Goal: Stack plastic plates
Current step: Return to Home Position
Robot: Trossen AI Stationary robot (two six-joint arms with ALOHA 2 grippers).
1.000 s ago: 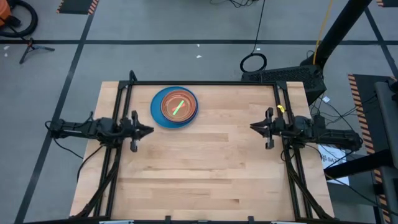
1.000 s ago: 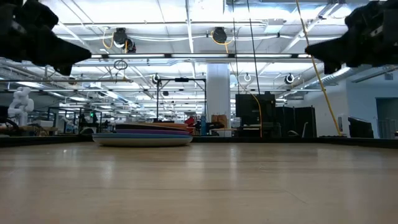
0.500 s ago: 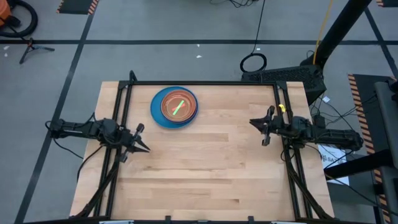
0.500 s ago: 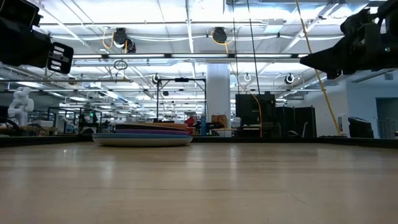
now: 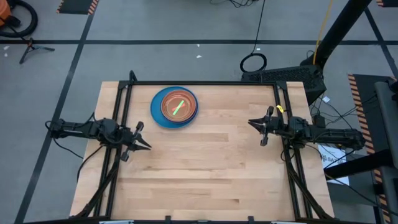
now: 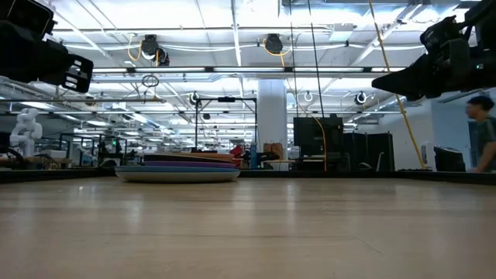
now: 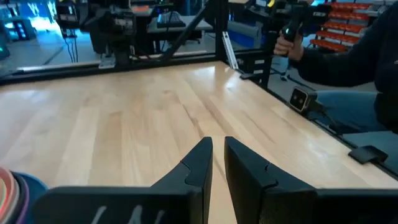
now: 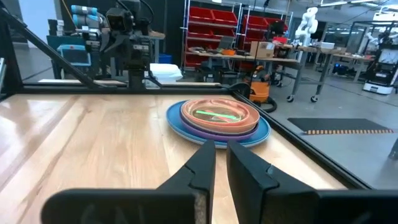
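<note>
The plastic plates (image 5: 175, 107) lie in one stack at the table's far left. A large blue plate is at the bottom on the wood, with purple and tan plates above it and a thin green mark on top (image 8: 217, 118). In the low view the stack (image 6: 178, 167) is a low flat pile. My left gripper (image 5: 144, 147) hovers at the table's left side, nearer than the stack, slightly open and holding nothing (image 7: 216, 146). My right gripper (image 5: 250, 122) hovers at the right side, shut and holding nothing (image 8: 221, 148), pointing toward the stack.
Black frame rails (image 5: 199, 83) run along the far edge and down both sides of the table. Bare wood (image 5: 199, 168) fills the middle and near part. A person (image 6: 484, 132) stands beyond the table's right side, and a hand (image 7: 289, 40) shows past the near edge.
My left gripper has swung from pointing straight across the table to pointing slantwise toward the near edge, and has stayed slightly open. My right gripper has sunk a little and stays pointed toward the table's left. The stack has not moved.
</note>
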